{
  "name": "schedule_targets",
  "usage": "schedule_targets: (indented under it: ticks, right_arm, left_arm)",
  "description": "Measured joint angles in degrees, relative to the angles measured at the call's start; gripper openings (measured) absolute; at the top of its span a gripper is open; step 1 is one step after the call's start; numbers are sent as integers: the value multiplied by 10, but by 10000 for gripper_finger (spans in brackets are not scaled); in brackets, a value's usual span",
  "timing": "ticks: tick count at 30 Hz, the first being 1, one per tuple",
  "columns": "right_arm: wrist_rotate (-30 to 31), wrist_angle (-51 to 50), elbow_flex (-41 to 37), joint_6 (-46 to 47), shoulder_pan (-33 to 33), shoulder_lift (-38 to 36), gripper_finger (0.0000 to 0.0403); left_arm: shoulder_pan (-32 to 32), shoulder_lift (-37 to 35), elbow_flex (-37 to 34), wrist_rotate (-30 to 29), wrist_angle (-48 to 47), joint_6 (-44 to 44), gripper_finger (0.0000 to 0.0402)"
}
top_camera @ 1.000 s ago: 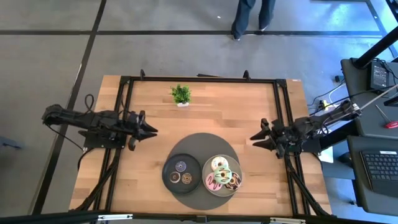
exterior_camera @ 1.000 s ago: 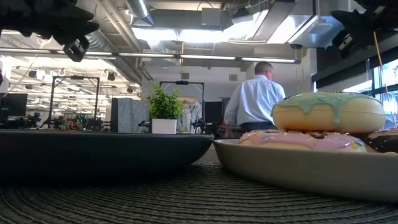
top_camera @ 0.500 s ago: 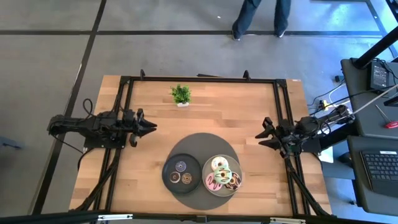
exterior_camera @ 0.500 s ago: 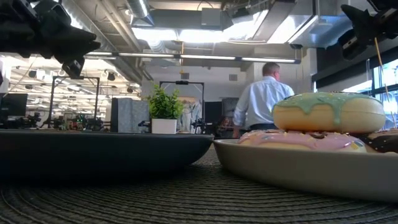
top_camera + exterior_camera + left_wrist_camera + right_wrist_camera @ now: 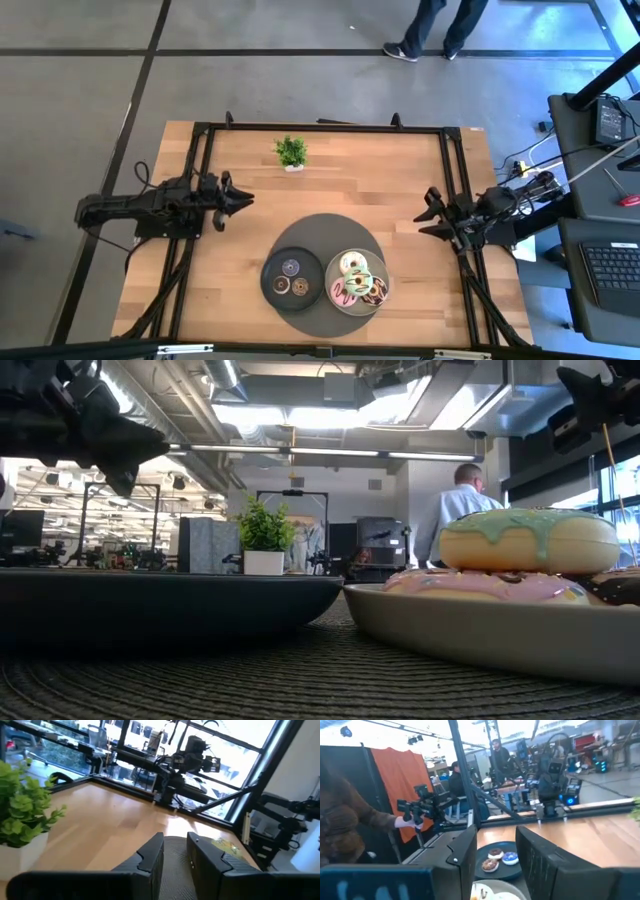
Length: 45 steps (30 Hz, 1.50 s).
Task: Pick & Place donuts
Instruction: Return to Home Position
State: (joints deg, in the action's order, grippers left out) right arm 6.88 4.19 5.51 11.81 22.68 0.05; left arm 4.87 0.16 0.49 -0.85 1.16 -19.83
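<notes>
Four iced donuts lie piled on a light grey plate [image 5: 337, 272]: white [image 5: 352, 264], green [image 5: 360, 281], pink [image 5: 342, 292] and chocolate [image 5: 377, 292]. The green donut [image 5: 528, 540] rests on top of the pink one [image 5: 485, 585]. Three tiny donuts, one purple [image 5: 291, 266] and two brown [image 5: 281, 285], sit in a dark plate [image 5: 270, 272]. My left gripper [image 5: 243, 200] hovers open over the table's left part, away from both plates. My right gripper [image 5: 424, 216] hovers open near the right edge. Both show open in their wrist views [image 5: 175, 854] [image 5: 495, 851].
Both plates stand on a round dark woven mat [image 5: 325, 228] near the table's near edge. A small potted plant [image 5: 291, 152] stands near the far edge, left of centre. A black frame rail [image 5: 320, 128] runs around the table. A person [image 5: 440, 25] walks on the floor beyond the far edge.
My right gripper has drawn back a little toward the table's right edge. My left arm has shifted slightly toward the far edge, and its gripper sits lower in the low view. The person beyond the far edge has walked to the right. The donuts and plates have stayed put.
</notes>
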Motion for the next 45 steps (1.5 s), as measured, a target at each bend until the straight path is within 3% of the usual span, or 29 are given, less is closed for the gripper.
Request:
schedule_targets:
  ticks: [10,23,45]
  right_arm:
    - [99,24,-51,-86,-1,0,137]
    - [131,-2,-51,-211,-13,2,137]
    - [130,-2,-51,-166,-18,2,137]
  left_arm:
    - [28,0,0,-1,-3,-5,84]
    - [27,0,0,-11,-2,30,82]
    - [27,0,0,-11,-1,31,81]
